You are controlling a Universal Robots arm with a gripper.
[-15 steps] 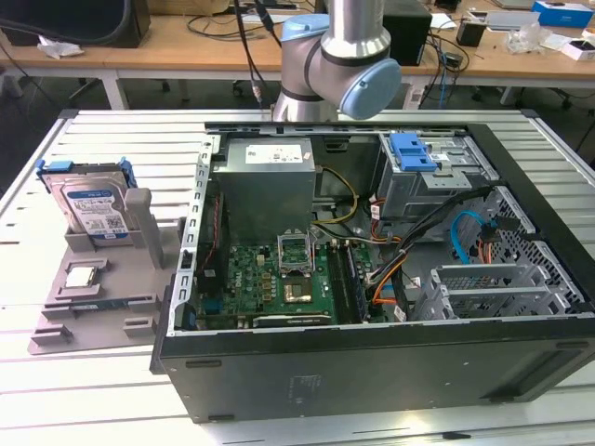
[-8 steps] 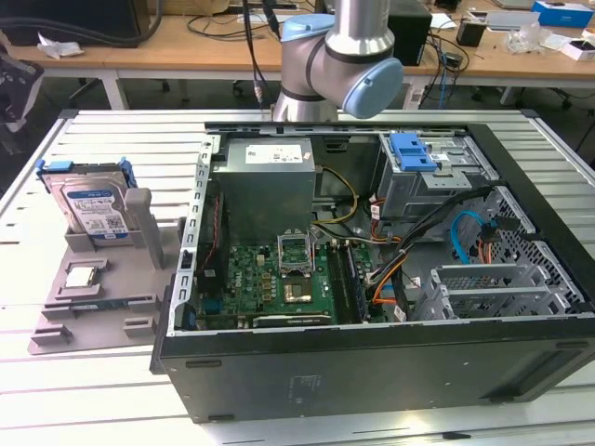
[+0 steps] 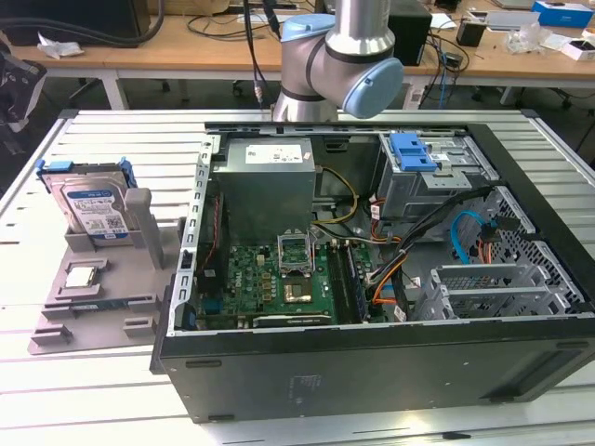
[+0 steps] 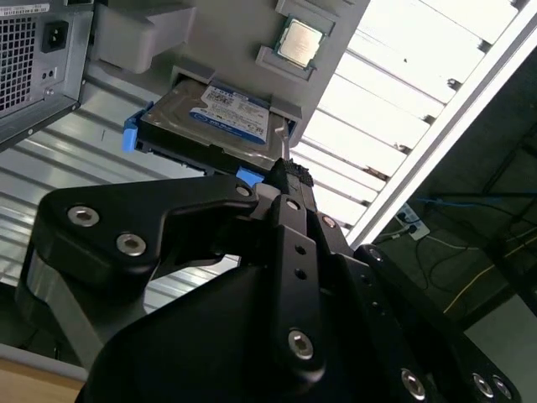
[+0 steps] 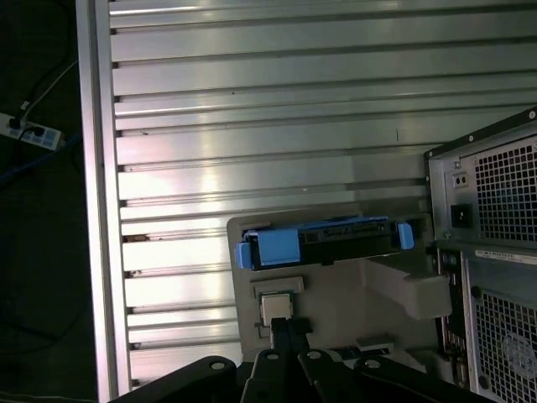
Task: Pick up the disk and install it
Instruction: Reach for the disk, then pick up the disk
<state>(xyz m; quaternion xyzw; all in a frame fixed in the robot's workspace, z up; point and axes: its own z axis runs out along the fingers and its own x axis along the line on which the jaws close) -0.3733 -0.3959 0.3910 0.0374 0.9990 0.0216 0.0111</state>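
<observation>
The computer case [image 3: 372, 372] lies open on its side on the table [image 3: 56, 400]. Just beside the case, on the exterior view's left, a stand [image 3: 121, 279] sits on the table. The disk [image 3: 93, 206] stands upright in the stand's far slot, and the processor chip [image 3: 82, 276] lies flat on the stand, nearer the camera than the disk. Inside the case, the power supply [image 3: 265, 181] sits at the far side toward the stand, with the motherboard [image 3: 279, 274] in front of it and the drive cage [image 3: 423, 172] toward the exterior view's right. Behind the case stands the robot arm [image 3: 344, 56].
</observation>
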